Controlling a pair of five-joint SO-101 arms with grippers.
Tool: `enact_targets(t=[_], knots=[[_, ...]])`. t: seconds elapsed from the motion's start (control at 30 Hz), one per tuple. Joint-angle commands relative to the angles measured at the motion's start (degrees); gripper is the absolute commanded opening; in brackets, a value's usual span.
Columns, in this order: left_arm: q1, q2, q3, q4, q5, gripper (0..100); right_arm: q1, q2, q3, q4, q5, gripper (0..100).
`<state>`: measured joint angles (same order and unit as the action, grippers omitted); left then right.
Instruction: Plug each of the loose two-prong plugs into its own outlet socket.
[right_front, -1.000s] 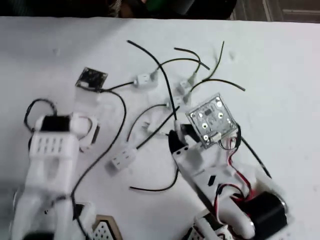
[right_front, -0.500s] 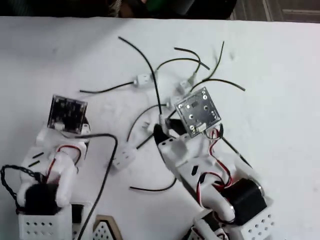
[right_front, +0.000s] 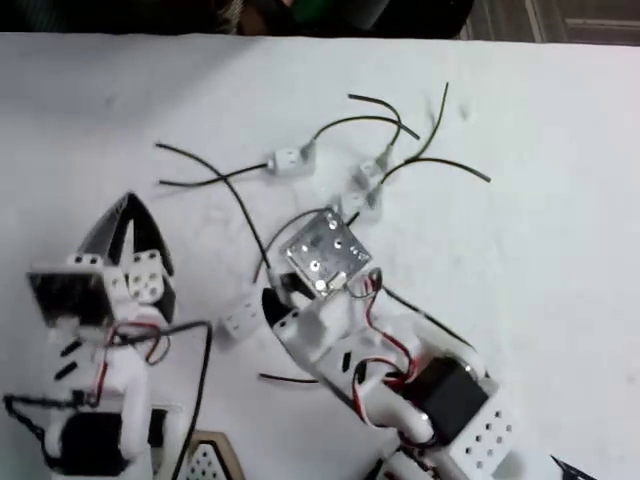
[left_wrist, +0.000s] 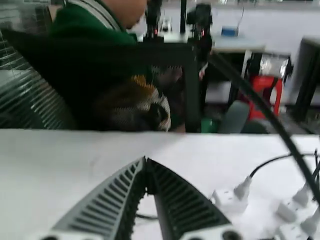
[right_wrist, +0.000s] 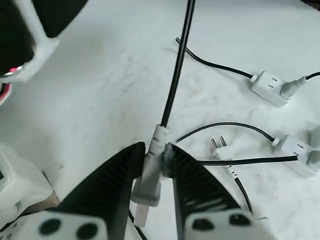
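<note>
Plug (right_wrist: 148, 181) in right end effector (right_wrist: 154, 150) grip.

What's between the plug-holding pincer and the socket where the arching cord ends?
A loose two-prong plug lies between the right pincer and that socket, seen in the right wrist view.

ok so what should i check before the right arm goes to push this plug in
1. Plug gripped: ok. The right jaws are shut on the white plug.
2. Prong direction: can be seen. Its prongs point toward the bottom of the right wrist view.
3. Socket nearby: ok. A white socket lies on the table right beside the right jaws.
4. That socket's slots free: cannot tell from these views.
5. Left jaws out of the way: ok. They are shut, empty and off to the side.
6. All plugs done: not ok. A two-prong plug lies loose on the table.
</note>
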<state>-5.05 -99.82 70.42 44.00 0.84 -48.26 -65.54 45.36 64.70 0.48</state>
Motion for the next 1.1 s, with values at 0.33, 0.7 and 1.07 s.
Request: enact_targets(t=[0.33,0.7,1.07], knots=[[5.7,-3.9,3.6,-1.3,2.0,2,-0.9,-0.7,1.2,-5.4,-0.6,1.7],[19.6,-3.9,3.7,0.8,-2.4,2,-4.8,-0.7,1.8,-5.2,-0.7,1.7],[29.1,-4.0,3.1,6.8,-8.3,2,-7.1,-4.2,3.3,-5.5,-0.2,1.7]])
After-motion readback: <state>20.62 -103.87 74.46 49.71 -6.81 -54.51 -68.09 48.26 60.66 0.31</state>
